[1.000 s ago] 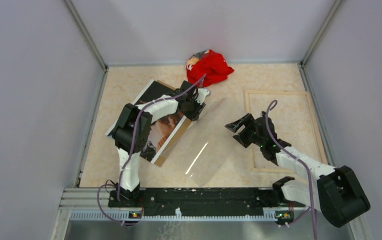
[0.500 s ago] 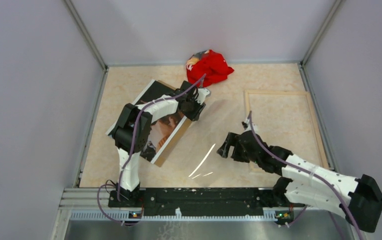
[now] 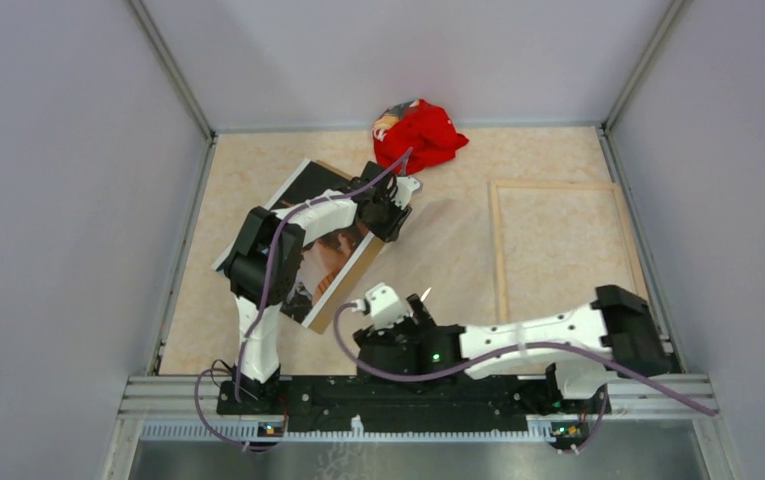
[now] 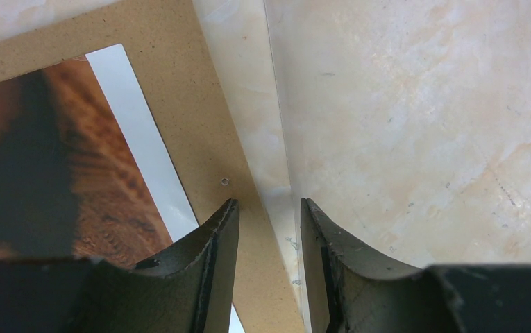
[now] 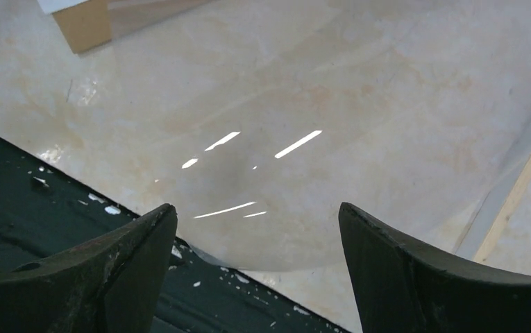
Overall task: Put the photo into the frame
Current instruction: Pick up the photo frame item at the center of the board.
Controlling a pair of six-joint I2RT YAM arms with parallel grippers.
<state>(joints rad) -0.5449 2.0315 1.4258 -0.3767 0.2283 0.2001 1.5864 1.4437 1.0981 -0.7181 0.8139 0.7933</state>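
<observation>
The photo (image 3: 310, 190) (image 4: 33, 159) lies face up on a brown backing board (image 3: 330, 318) (image 4: 179, 83) at the left of the table. A clear pane (image 3: 408, 270) (image 5: 283, 180) lies loose beside it, its near corner jutting over the black rail. The frame (image 3: 498, 260) lies at the right, pale wood side up, with the table showing through it. My left gripper (image 3: 390, 225) (image 4: 268, 202) hovers at the board's right edge, jaws partly apart, the pane's edge running between them. My right gripper (image 3: 390, 340) (image 5: 257, 206) stands wide open above the pane's near corner, holding nothing.
A crumpled red cloth (image 3: 418, 135) sits at the back centre. The black mounting rail (image 3: 408, 390) (image 5: 12, 201) runs along the near edge, right under my right gripper. Grey walls close in the table on three sides.
My right arm swung from the frame's left rail across to the near middle of the table, and its jaws opened wider. The left arm stayed put.
</observation>
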